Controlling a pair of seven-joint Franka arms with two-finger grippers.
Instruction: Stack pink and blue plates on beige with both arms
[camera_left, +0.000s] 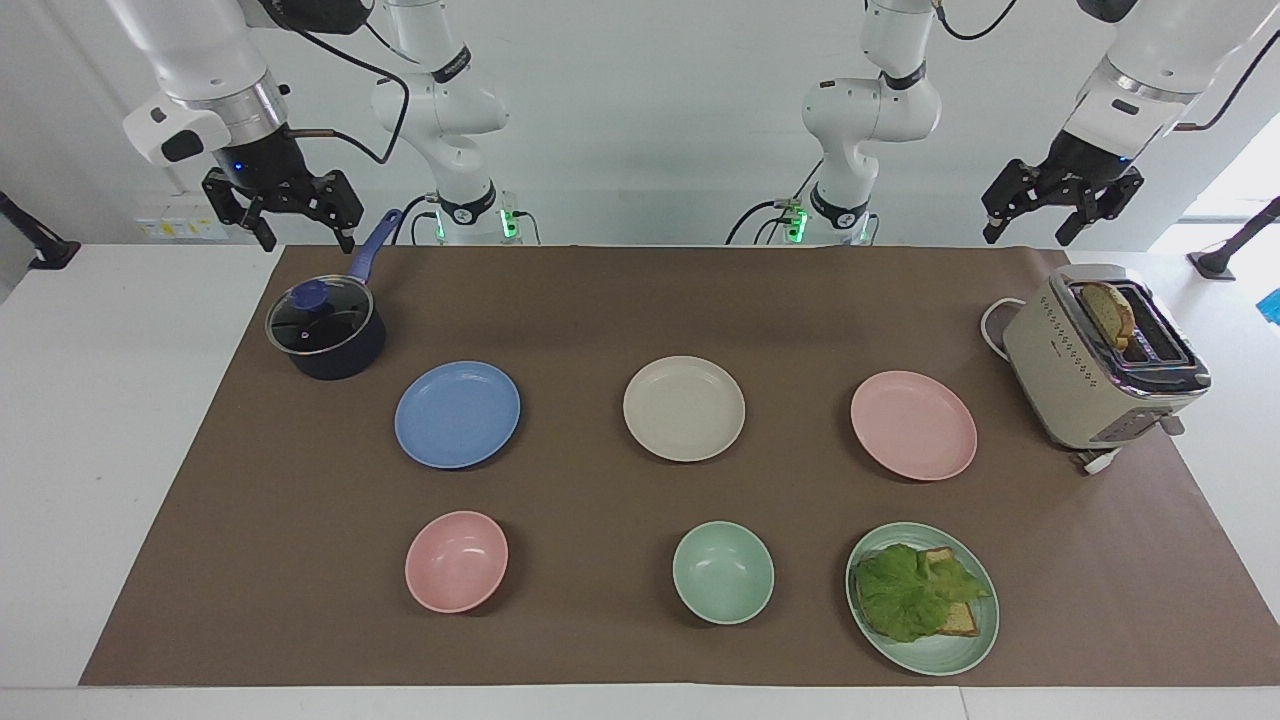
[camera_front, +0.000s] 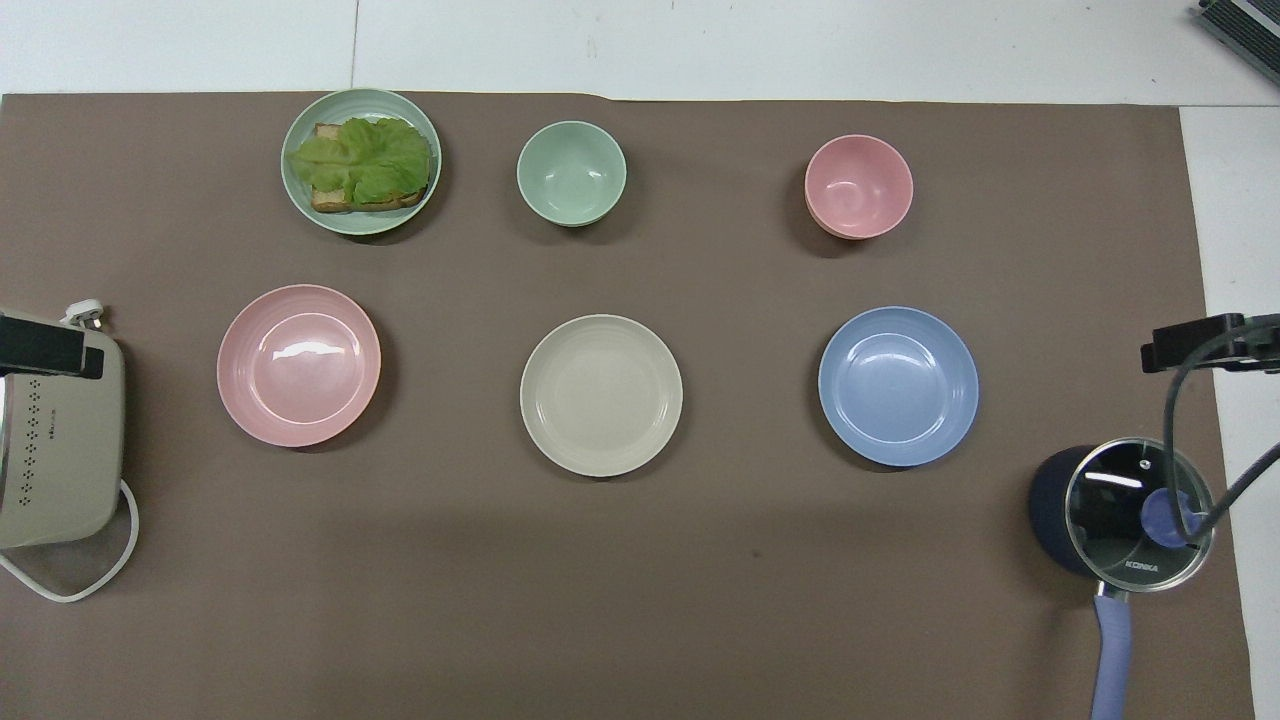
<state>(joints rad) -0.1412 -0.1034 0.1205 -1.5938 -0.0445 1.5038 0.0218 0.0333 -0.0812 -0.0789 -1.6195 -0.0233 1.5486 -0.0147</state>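
Observation:
Three equal plates lie in a row across the brown mat. The beige plate (camera_left: 684, 408) (camera_front: 601, 395) is in the middle. The blue plate (camera_left: 457, 414) (camera_front: 898, 386) lies toward the right arm's end and the pink plate (camera_left: 913, 425) (camera_front: 299, 365) toward the left arm's end. All three are bare and apart from each other. My right gripper (camera_left: 305, 238) hangs open in the air over the table's edge by the pot, holding nothing. My left gripper (camera_left: 1030, 236) hangs open over the toaster's end of the table, also holding nothing.
A dark pot with a glass lid (camera_left: 325, 330) (camera_front: 1120, 515) stands beside the blue plate. A beige toaster (camera_left: 1100, 355) with a bread slice stands beside the pink plate. Farther from the robots are a pink bowl (camera_left: 456, 561), a green bowl (camera_left: 723, 572) and a green plate (camera_left: 985, 640) with lettuce and toast.

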